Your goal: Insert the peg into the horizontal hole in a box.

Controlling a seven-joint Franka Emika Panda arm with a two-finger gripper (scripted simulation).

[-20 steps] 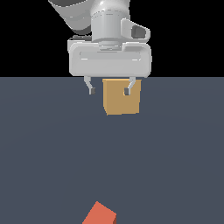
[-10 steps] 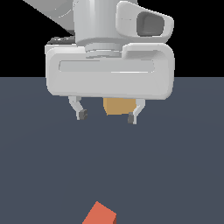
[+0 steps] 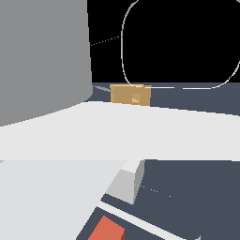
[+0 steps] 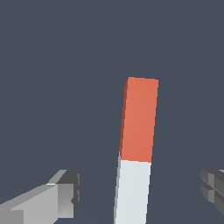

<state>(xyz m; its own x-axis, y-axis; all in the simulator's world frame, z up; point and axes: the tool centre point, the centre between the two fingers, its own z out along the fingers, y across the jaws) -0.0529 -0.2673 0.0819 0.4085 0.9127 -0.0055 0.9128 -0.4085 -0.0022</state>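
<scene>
no readable text, labels, numbers, signs

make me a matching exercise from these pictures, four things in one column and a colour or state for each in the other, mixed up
Things:
1. tan cube-like box
2. far part of the slim square peg
3. near part of the slim square peg
4. tool

Colours or states:
A. pale white
B. open, fingers on either side of the peg without touching it
C. mustard tan, with a small square hole in one face
D. red-orange

Pairs: 1-C, 2-D, 3-A, 4-B
</scene>
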